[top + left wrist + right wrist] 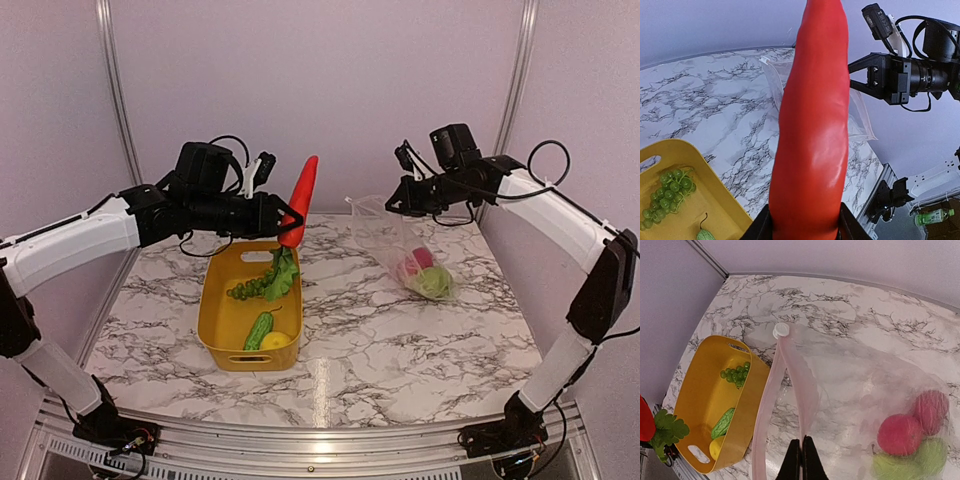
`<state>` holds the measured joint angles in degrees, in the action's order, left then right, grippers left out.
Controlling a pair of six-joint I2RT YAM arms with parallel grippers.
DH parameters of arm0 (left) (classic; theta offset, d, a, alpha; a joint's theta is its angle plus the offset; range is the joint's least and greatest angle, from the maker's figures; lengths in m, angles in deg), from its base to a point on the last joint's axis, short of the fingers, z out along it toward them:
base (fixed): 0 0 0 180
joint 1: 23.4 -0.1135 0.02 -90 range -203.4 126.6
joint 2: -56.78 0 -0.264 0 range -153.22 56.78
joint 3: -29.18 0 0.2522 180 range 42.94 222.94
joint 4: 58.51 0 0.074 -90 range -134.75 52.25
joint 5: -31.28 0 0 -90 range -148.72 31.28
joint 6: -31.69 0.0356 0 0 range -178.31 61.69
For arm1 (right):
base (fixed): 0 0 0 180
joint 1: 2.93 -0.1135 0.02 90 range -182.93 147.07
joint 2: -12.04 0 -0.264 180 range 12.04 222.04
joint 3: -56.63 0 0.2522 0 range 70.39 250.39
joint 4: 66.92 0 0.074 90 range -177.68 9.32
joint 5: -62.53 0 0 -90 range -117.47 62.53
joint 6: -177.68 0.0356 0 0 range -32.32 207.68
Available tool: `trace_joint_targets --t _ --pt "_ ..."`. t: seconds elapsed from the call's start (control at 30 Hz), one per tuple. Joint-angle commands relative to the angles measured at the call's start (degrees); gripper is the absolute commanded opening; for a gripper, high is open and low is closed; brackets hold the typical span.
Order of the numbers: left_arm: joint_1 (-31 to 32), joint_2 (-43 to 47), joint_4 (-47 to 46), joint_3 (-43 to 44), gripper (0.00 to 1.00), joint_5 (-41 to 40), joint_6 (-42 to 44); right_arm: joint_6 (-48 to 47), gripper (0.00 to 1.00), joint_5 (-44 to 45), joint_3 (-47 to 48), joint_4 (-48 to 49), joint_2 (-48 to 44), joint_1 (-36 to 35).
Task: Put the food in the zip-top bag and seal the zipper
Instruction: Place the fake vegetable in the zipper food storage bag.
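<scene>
My left gripper [283, 212] is shut on an orange-red carrot [301, 199], held upright above the yellow bin's far edge, its green leaves [283, 272] hanging down. The carrot fills the left wrist view [812, 130]. My right gripper [392, 203] is shut on the mouth edge of the clear zip-top bag [400, 240] and holds it up; its fingertips [808, 460] pinch one lip of the mouth in the right wrist view. The bag's bottom rests on the table with a pink-red ball [900, 434], another red ball [932, 410] and green rounds [930, 456] inside. The zipper's white slider [781, 330] sits at the far end.
A yellow bin [215, 318] stands left of centre on the marble table, holding a green grape bunch [250, 288], a green cucumber-like piece [259, 329] and a yellow lemon [275, 340]. Metal frame posts rise at the back corners.
</scene>
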<state>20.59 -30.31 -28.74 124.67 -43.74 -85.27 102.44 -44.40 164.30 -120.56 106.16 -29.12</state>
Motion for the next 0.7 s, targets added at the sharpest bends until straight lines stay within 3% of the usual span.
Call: trace_joint_targets --t 0.0,0.3,0.67 --pt "0.59 0.8 -19.19 -3.28 0.23 -0.33 -4.99 0.25 0.0 -0.57 1.11 -1.67 -1.78 -0.68" --pt "2.75 -7.48 -44.28 1.65 0.23 -6.35 -9.62 3.16 0.0 -3.97 4.88 -4.06 -1.87 -0.87" --pt "6.68 -21.9 -50.24 14.68 0.24 -9.25 -7.57 6.65 0.0 -5.83 9.8 -5.76 -1.98 -1.31"
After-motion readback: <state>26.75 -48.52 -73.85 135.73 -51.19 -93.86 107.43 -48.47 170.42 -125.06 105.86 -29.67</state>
